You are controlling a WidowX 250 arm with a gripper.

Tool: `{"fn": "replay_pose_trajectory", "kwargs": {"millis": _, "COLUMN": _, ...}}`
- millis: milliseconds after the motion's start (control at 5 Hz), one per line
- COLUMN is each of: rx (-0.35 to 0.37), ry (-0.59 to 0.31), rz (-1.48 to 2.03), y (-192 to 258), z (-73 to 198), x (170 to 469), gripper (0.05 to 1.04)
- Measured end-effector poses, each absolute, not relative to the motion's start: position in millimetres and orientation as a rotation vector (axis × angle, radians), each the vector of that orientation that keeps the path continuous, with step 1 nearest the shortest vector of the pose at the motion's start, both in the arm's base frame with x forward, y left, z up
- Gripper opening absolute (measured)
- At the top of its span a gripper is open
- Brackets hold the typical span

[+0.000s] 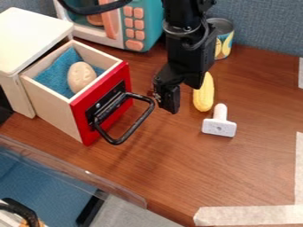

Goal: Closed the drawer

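The wooden drawer with a red front is pulled out of its white cabinet at the left. A black handle loop sticks out from the red front. Inside the drawer, a beige egg-shaped object lies on blue cloth. My gripper hangs from the top, just right of the handle and pointing down, with the yellow corn behind it to the right. The gripper is open; whether it touches the handle, I cannot tell.
Yellow corn and a white T-shaped piece lie right of the gripper. A can and a teal toy microwave stand behind. A clear plastic edge crosses the lower left; pale tape marks the lower right.
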State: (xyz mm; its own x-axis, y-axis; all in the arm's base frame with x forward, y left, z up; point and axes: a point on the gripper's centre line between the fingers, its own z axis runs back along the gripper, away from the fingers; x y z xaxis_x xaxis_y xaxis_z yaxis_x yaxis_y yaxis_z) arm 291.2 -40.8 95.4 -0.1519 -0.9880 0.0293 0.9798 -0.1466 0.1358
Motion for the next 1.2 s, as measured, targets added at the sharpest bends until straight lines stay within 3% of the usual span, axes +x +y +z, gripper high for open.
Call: {"fn": "replay_pose_trajectory", "kwargs": {"millis": 1200, "rx": 0.048, "ry": -0.056, "rz": -1.722, "y": -27, "z": 58, "x": 269, "gripper": 0.999}}
